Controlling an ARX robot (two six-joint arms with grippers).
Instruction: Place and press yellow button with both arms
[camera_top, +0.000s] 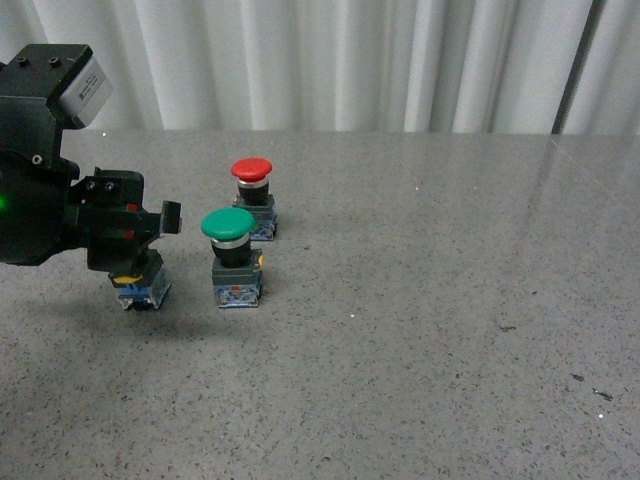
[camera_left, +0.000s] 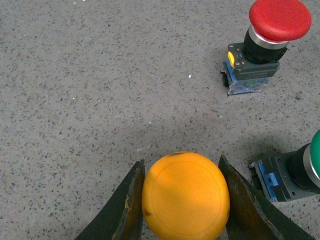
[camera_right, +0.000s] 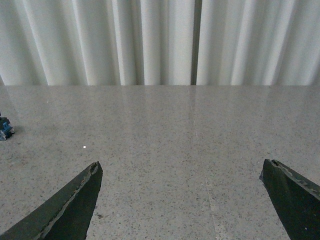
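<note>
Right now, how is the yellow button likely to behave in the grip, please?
The yellow button looks rigid, unlikely to squash. The fingers of the left end effector pinch its rounded cap, so it could slip or twist. With a wide cap over a small base, it may tip once set down.

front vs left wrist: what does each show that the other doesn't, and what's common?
Front only: the left arm body, the curtain, the yellow button base, and the green button with its whole cap.
Left wrist only: the yellow cap from above, clamped in the left gripper.
Both: the red button, the green button (only the cap's edge and the base in the wrist view), and the speckled table.
</note>
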